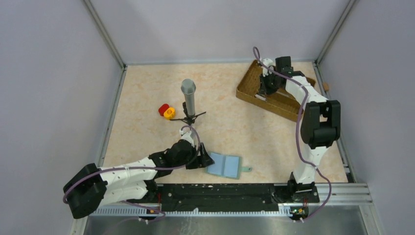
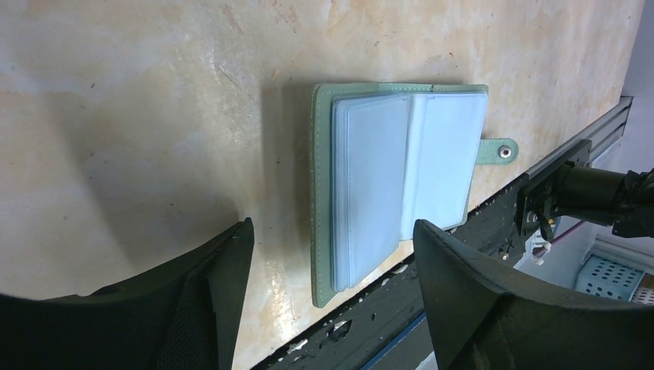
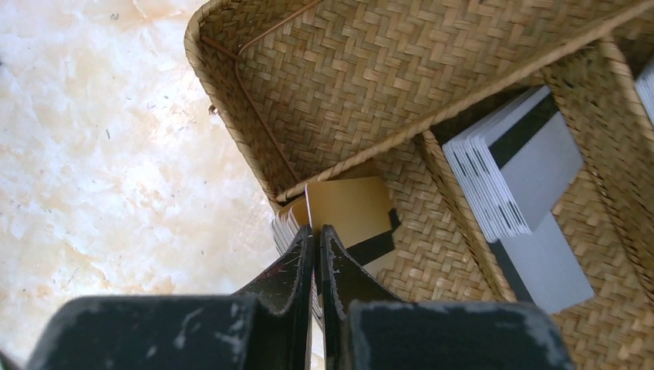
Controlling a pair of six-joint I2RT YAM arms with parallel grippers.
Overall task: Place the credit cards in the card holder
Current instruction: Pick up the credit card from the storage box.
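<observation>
The right end effector (image 3: 316, 230) is pressed together, pinching the thin edge of a tan-gold credit card (image 3: 351, 208) in a compartment of the woven tray (image 3: 362, 69). Silvery grey cards (image 3: 532, 166) lie stacked in the next compartment. The left end effector (image 2: 333, 231) is spread, low over the surface (image 2: 139, 116), close to the card holder (image 2: 401, 162), which lies open with its light blue sleeves up.

Woven tray (image 1: 247, 83), grey cylinder (image 1: 188, 95) (upright on a stand), red and yellow pieces (image 1: 166, 111)
</observation>
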